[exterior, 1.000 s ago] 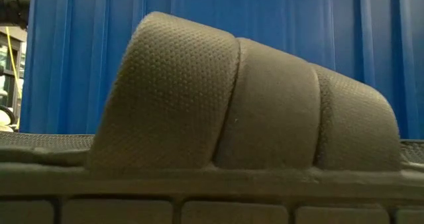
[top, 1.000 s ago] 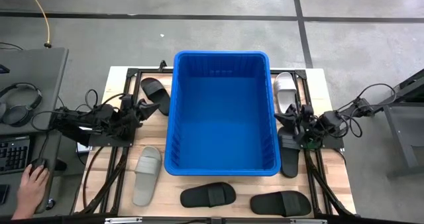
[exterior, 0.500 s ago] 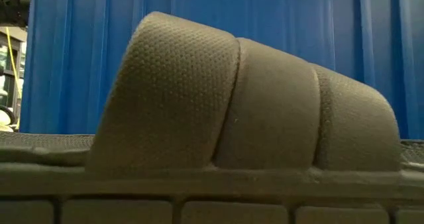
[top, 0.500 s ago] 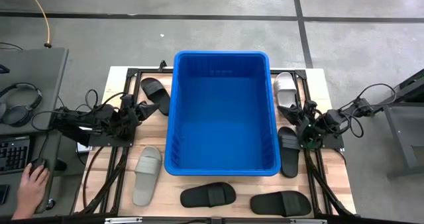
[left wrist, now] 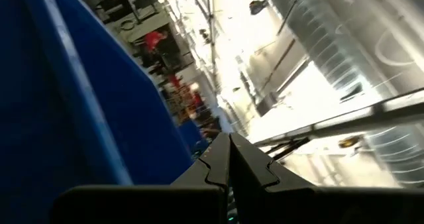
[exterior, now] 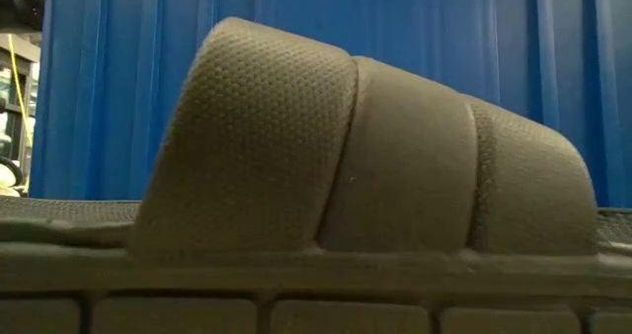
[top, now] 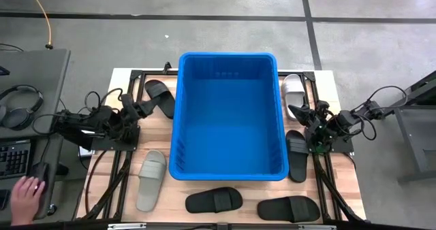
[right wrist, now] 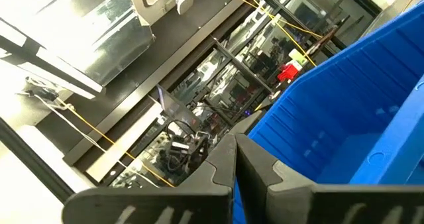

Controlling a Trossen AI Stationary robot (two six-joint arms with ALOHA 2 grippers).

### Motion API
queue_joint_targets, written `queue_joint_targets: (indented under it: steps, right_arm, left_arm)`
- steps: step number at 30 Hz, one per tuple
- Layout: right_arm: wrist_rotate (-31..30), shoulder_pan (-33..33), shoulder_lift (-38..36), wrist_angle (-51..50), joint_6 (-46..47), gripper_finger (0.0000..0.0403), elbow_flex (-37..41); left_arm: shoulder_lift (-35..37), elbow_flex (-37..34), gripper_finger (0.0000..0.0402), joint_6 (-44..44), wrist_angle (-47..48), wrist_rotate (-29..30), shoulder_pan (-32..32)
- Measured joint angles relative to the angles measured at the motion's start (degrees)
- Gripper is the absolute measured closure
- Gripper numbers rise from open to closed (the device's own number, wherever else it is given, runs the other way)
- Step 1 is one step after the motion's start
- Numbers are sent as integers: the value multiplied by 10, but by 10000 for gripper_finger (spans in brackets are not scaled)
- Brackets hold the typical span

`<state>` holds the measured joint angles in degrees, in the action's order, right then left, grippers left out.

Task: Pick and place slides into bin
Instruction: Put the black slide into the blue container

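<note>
Blue bin (top: pixel 227 114) mid-table, nothing in it; six slides lie round it, both arms raised at its sides.

Left gripper (top: pixel 144 108) has its fingers together on nothing, just beside a black slide (top: pixel 159 96) at the bin's left wall. Right gripper (top: pixel 298 112) likewise pinched and bare, between a white slide (top: pixel 293 91) and a black one (top: pixel 297 155). Grey slide (top: pixel 150 179) front left; two black slides (top: pixel 214 200) (top: pixel 288 207) along the front. A black strap (exterior: pixel 346 146) blocks the low view. Person's hand (top: pixel 26 192) at the desk (top: pixel 41 73), headphones (top: pixel 19 97) nearby.
</note>
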<state>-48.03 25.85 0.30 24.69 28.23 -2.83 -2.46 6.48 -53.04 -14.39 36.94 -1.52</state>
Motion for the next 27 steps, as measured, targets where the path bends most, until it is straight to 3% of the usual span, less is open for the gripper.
queue_joint_targets:
  steps: [6, 9, 12, 18, 27]
  right_arm:
    - [0, 0, 0, 2, -1, 402, 0]
    - [-2, 0, 0, 0, -2, 402, 0]
    - [-4, 0, 0, -7, -2, 402, -1]
    - [-43, 0, 0, -26, -2, 402, -1]
    - [-47, 0, 0, -32, 2, 402, -1]
  left_arm:
    - [0, 0, 401, -69, -54, 32, 0]
    - [-2, 9, 401, -41, -128, -16, 0]
    - [-18, 44, 401, -32, -120, -60, 0]
    - [-86, 130, 401, -24, -108, -74, 0]
    - [-181, 313, 401, -40, 127, -83, 0]
